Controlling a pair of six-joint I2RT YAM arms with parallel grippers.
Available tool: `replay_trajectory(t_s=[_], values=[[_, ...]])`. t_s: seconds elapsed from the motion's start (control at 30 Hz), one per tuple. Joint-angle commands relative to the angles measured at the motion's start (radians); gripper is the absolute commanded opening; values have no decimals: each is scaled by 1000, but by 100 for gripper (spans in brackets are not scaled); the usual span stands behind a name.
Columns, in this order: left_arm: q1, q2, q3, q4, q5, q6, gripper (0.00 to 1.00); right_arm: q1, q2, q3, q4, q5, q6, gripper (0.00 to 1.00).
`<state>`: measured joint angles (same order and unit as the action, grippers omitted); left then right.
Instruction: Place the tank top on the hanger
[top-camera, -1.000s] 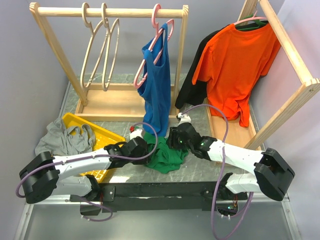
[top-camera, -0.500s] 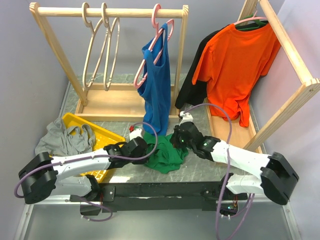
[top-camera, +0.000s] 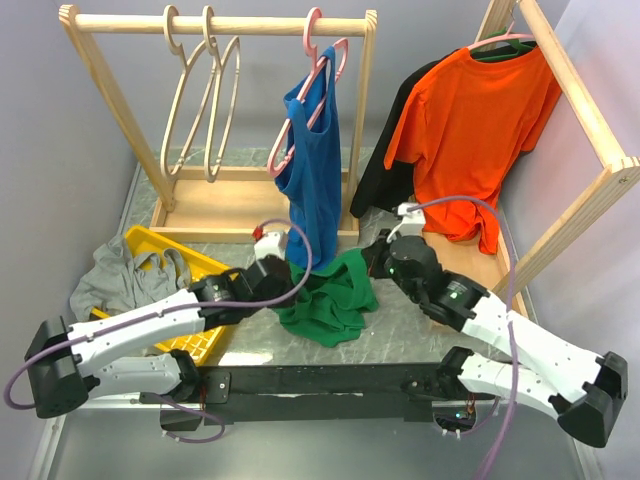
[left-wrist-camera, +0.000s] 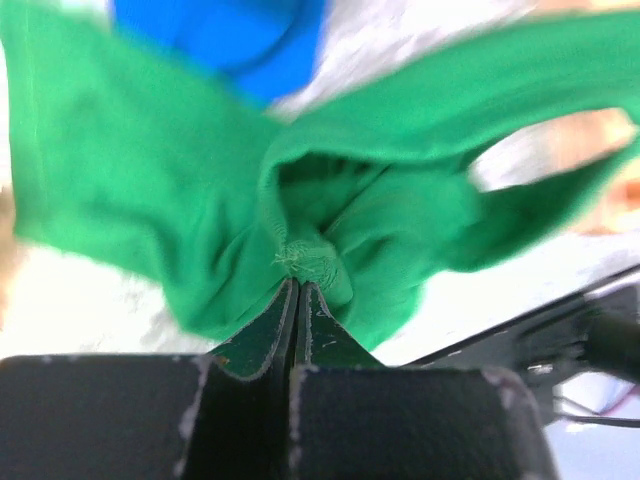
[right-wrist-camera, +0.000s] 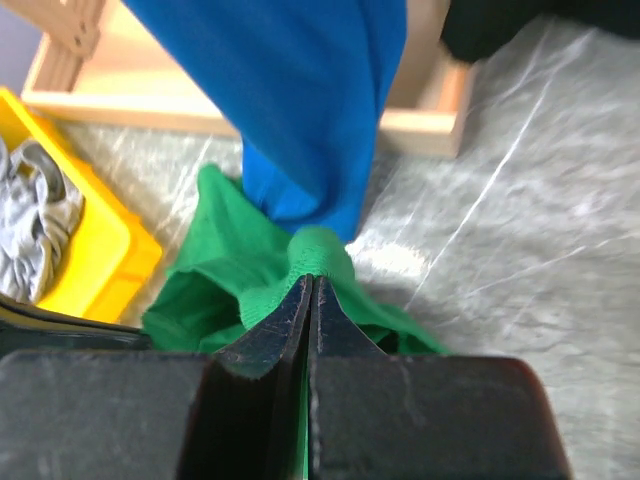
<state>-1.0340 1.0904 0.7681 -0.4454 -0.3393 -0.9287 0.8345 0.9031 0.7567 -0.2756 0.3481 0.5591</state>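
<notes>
Picking up the green tank top (top-camera: 330, 295), left claw (left-wrist-camera: 297, 285) and right claw (right-wrist-camera: 312, 280) both clamped on its cloth, needing next a lift toward the beige hanger (top-camera: 212, 100).

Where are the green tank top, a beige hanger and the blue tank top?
green tank top (top-camera: 330, 300), top external view, middle of the bunched cloth.
beige hanger (top-camera: 171, 30), top external view, hook over the rail.
blue tank top (top-camera: 312, 170), top external view, middle of the hanging body.
</notes>
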Motion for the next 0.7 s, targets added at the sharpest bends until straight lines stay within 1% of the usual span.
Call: replay_trajectory(t_s=[0.0, 0.03, 0.07, 0.13, 0.17, 0.2, 0.23, 0.27, 0.3, 0.33, 0.37, 0.4, 0.43, 0.47, 0.57, 0.67], values=[[-5, -32, 207, -19, -67, 189, 1, -11, -61, 154, -51, 118, -70, 0], [-6, -27, 244, -25, -66, 221, 1, -14, -67, 200, -56, 129, -82, 0], [-5, -23, 323, -36, -70, 253, 1, -17, -76, 225, -60, 149, -103, 0], [-5, 2, 406, -50, -75, 338, 1, -25, -79, 303, -73, 169, -123, 0], [-5, 9, 493, -58, -75, 364, 1, -29, -78, 331, -79, 178, -137, 0], [-6, 22, 537, -78, -75, 414, 1, -32, -79, 355, -80, 190, -146, 0], [-5, 49, 581, -88, -78, 436, 1, -35, -81, 404, -77, 193, -152, 0], [-5, 63, 670, -99, -86, 458, 1, -38, -81, 430, -79, 199, -165, 0], [-5, 75, 715, -120, -90, 499, 1, -41, -79, 459, -79, 213, -172, 0], [-5, 107, 761, -130, -93, 517, 1, -44, -75, 522, -79, 227, -180, 0], [-5, 123, 865, -142, -92, 536, 1, -46, -66, 558, -80, 236, -200, 0], [-5, 140, 919, -153, -77, 566, 1, -48, -60, 596, -82, 244, -209, 0], [-5, 172, 971, -170, -67, 582, 1, -51, -53, 674, -82, 256, -220, 0], [-6, 186, 1064, -176, -58, 605, 1, -51, -37, 711, -83, 261, -240, 0], [-5, 224, 1204, -187, -40, 640, 1, -51, -3, 851, -86, 264, -267, 0], [-5, 224, 1251, -185, -23, 656, 1, -49, 22, 931, -88, 235, -268, 0]])
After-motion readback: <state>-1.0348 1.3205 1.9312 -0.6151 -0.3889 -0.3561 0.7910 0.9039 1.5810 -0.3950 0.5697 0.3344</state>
